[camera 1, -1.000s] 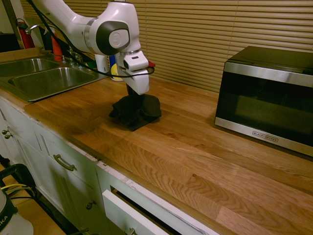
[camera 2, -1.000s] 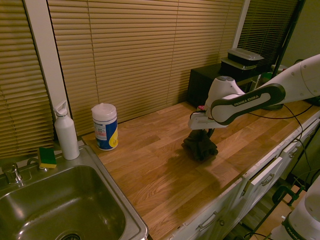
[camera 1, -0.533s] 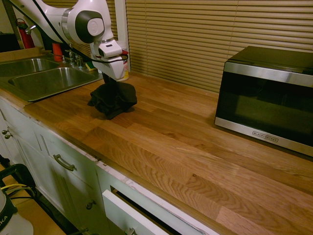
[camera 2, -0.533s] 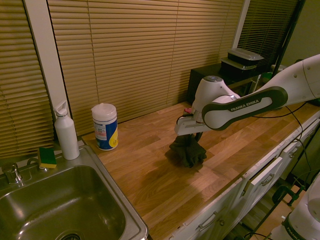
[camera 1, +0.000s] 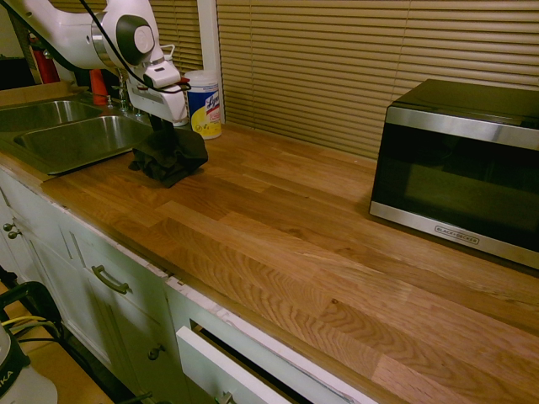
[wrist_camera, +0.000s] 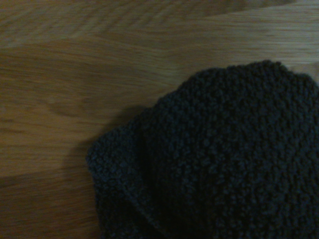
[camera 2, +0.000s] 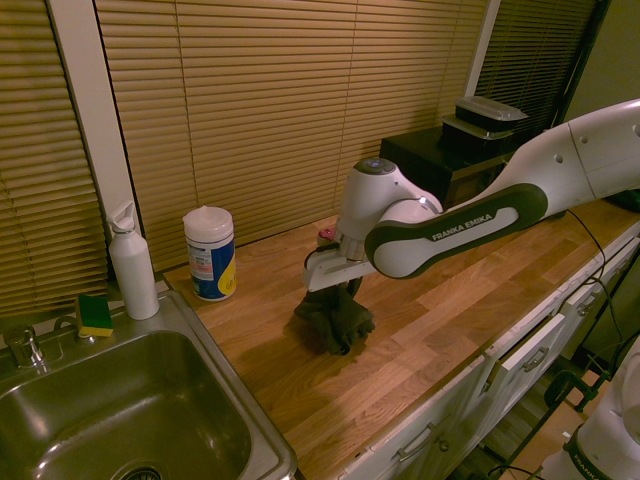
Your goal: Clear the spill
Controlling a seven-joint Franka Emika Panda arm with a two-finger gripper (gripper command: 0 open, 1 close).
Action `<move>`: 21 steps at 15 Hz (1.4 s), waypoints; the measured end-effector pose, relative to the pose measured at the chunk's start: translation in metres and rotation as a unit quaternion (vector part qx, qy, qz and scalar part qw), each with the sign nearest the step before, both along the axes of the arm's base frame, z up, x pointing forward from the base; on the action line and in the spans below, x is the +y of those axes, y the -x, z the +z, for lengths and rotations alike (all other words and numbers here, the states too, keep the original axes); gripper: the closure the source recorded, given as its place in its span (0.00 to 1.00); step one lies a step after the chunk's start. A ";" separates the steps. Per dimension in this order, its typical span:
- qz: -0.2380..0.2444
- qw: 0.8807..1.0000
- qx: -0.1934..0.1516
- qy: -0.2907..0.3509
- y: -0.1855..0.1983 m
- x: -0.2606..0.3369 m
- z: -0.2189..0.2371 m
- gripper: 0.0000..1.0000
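1. Gripper (camera 2: 350, 287) at the end of the single white arm is closed on the crumpled dark grey-black cloth (camera 2: 337, 322), which hangs directly below it, against or just above the wooden counter (camera 1: 278, 219).
2. As for the spill, no trace of it can be seen in any view; it may lie under the cloth, or it may be wiped already. Its direction from the gripper and its long axis therefore cannot be told.
3. The coming move probably depends on keeping the cloth low over the place of the spill; if the bundle rises, it could miss some smears.
4. The white canister with blue and yellow label (camera 2: 211, 255) stands near the cloth, apart from it; its contents are hidden.
5. The stainless steel sink (camera 2: 130, 410) is beside the counter, with no dishes visible in its basin.
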State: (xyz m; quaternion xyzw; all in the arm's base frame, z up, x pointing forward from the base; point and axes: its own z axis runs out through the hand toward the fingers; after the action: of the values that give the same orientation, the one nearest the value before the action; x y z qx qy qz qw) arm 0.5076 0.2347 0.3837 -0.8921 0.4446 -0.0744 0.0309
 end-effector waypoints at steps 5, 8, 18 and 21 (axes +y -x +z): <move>0.025 1.000 -0.003 0.003 -0.005 0.052 -0.013 1.00; 0.031 1.000 -0.004 0.006 -0.003 0.061 -0.015 0.00; 0.022 1.000 0.001 0.014 0.001 0.063 -0.012 0.00; 0.021 1.000 0.002 0.014 0.001 0.062 -0.012 0.00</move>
State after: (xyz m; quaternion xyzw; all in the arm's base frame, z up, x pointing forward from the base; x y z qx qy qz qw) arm 0.5070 0.2972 0.3718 -0.9017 0.4247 -0.0784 0.0193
